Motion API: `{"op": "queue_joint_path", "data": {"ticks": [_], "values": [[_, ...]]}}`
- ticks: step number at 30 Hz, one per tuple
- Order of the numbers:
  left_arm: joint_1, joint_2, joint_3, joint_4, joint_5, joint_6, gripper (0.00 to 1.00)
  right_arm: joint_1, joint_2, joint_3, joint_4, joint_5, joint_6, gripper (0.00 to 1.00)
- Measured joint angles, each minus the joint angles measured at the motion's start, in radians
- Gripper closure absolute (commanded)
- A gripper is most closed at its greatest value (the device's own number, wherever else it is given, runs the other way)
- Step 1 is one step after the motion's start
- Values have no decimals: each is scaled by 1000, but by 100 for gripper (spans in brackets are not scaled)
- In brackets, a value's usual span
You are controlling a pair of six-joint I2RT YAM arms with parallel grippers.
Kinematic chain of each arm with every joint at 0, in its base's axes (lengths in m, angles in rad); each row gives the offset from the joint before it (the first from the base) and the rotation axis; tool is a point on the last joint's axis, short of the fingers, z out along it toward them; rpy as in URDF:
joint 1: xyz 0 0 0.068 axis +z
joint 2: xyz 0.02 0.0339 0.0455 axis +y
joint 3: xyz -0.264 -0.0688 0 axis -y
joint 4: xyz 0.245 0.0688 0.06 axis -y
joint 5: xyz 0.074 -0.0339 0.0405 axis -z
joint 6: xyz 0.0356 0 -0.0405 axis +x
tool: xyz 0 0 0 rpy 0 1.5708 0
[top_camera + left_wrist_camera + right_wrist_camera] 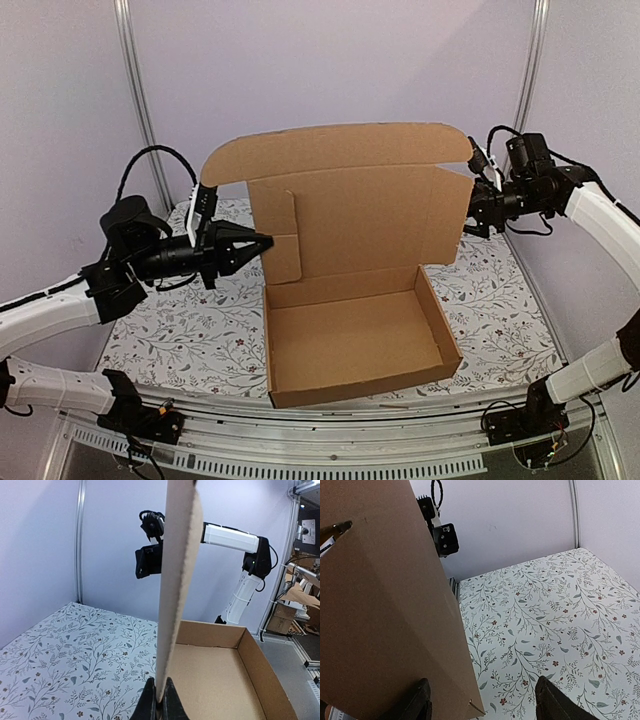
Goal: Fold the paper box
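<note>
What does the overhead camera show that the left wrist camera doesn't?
Only overhead: the paper box whole, lid standing upright, with the left gripper at its left edge and the right gripper at its right. Only the left wrist: the lid edge-on, pinched between its own fingers, and stored cartons outside the cell. Both: the box's tray, the flowered tablecloth, the right arm.
</note>
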Motion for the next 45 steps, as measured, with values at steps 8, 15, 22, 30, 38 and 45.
{"op": "queue_joint_path", "data": {"ticks": [8, 15, 22, 30, 38, 45], "values": [[8, -42, -8, -13, -17, 5, 100, -27, -1, 0, -37, -33, -23, 29], [9, -15, -8, -9, -43, -4, 100, -25, 0, -3, -47, -64, -24, 26], [9, -1, -8, -24, -68, -3, 100, -24, -20, -52, -77, -51, -32, 24], [9, -3, -8, -48, -88, 4, 100, -24, -23, 1, -273, -21, -166, 23], [17, 31, -8, -41, -85, -14, 100, 28, 52, 79, -418, -29, -317, 25], [19, 29, -8, -44, -72, -17, 100, 22, 75, 126, -433, 38, -299, 31]]}}
